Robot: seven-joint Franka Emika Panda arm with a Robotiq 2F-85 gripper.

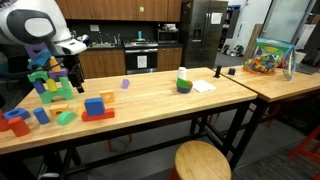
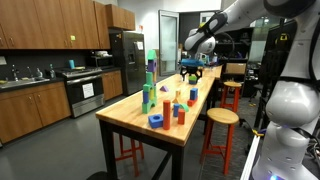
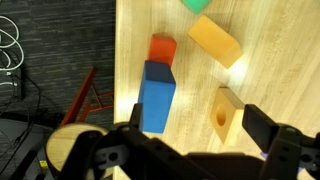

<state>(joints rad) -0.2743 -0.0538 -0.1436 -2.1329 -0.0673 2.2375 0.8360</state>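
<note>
My gripper [image 3: 194, 118] is open and empty, hovering above the wooden table [image 3: 250, 70]. In the wrist view a tan block with a round hole [image 3: 228, 112] lies below, between the fingers and near the right one. A blue block [image 3: 157, 95] lies by the left finger, with an orange-red block [image 3: 162, 48] touching its far end. A yellow-orange block [image 3: 215, 40] and a green piece [image 3: 195, 4] lie further off. In both exterior views the gripper [image 1: 70, 70] [image 2: 190, 68] hangs over a cluster of coloured blocks [image 1: 55, 95].
A green object [image 1: 184, 84] and white paper [image 1: 203, 87] lie mid-table. A clear box of colourful toys [image 1: 268, 57] stands on the adjoining table. A round wooden stool [image 1: 202, 160] [image 3: 65, 145] stands by the table edge. A tall green block tower [image 2: 150, 80] stands on the near end.
</note>
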